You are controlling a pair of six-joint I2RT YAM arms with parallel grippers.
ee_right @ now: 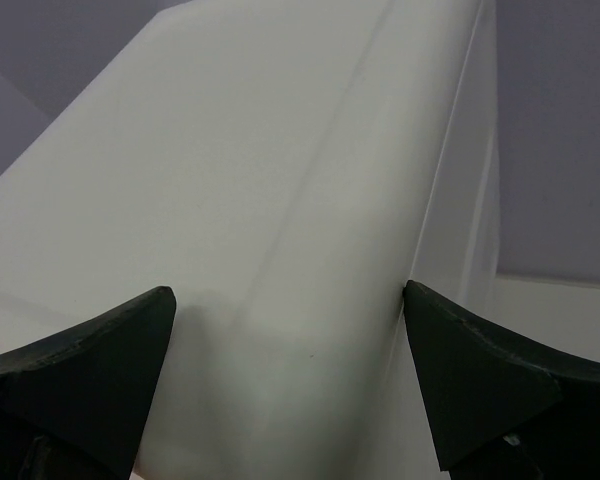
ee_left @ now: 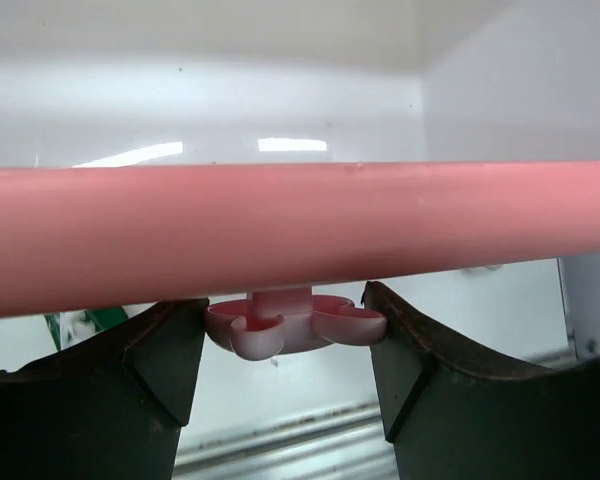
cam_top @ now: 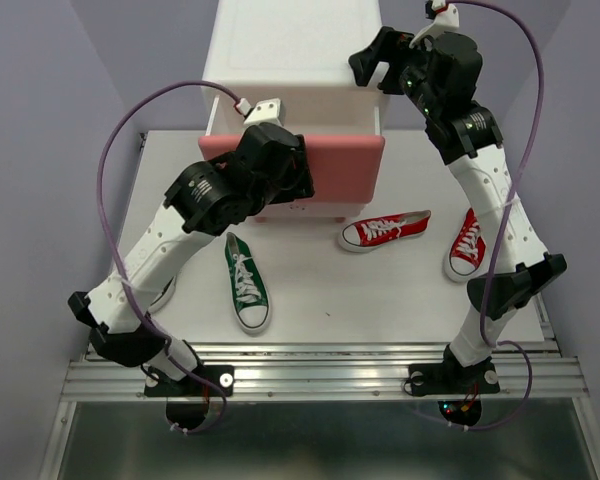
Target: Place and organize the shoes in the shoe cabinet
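The left arm (cam_top: 160, 250) climbs from its base at the near left edge, slants away to a bent elbow, and its wrist (cam_top: 270, 160) turns down and forward. In the wrist view the left claw (ee_left: 286, 295) is closed partway, its two dark fingers (ee_left: 160, 370) pressed against either side of a pink knob (ee_left: 280, 335). The right arm (cam_top: 490, 200) rises from the near right, its elbow jutting outward, and the forearm leans back toward the middle. The right claw (cam_top: 372, 72) points left at the far end, with its fingers (ee_right: 90, 360) spread wide apart.
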